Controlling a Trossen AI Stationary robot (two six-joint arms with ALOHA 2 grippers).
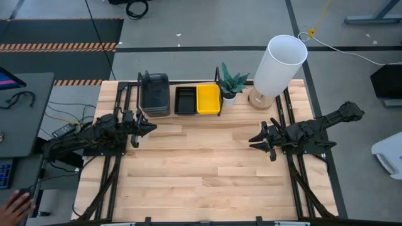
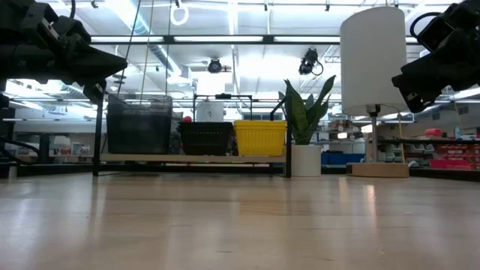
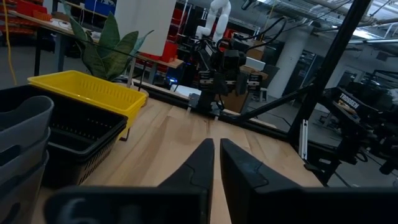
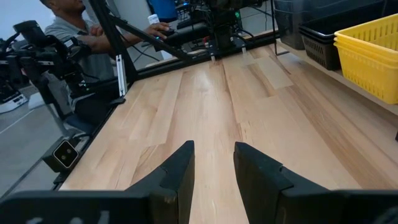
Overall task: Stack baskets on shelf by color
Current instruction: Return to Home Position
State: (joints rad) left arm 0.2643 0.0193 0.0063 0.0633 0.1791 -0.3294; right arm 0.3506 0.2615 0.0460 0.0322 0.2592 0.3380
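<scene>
Three stacks stand side by side on the shelf [image 2: 150, 158] at the table's far edge: smoky grey baskets [image 1: 154, 94] on the left, black slotted baskets [image 1: 184, 100] in the middle, yellow baskets [image 1: 208, 98] on the right. In the low view the grey stack [image 2: 139, 124] stands tallest, with the black [image 2: 205, 138] and yellow [image 2: 260, 137] stacks beside it. My left gripper [image 1: 151, 127] hovers over the table's left side, just in front of the grey stack, fingers shut and empty. My right gripper [image 1: 254, 139] hovers over the right side, open and empty.
A potted plant [image 1: 231, 84] and a white-shaded lamp [image 1: 277, 65] stand right of the shelf. Bare wood tabletop [image 1: 207, 169] stretches between the arms and to the near edge. A person's hand [image 1: 16, 204] shows off the table's left, and a seated person [image 4: 68, 31] beyond it.
</scene>
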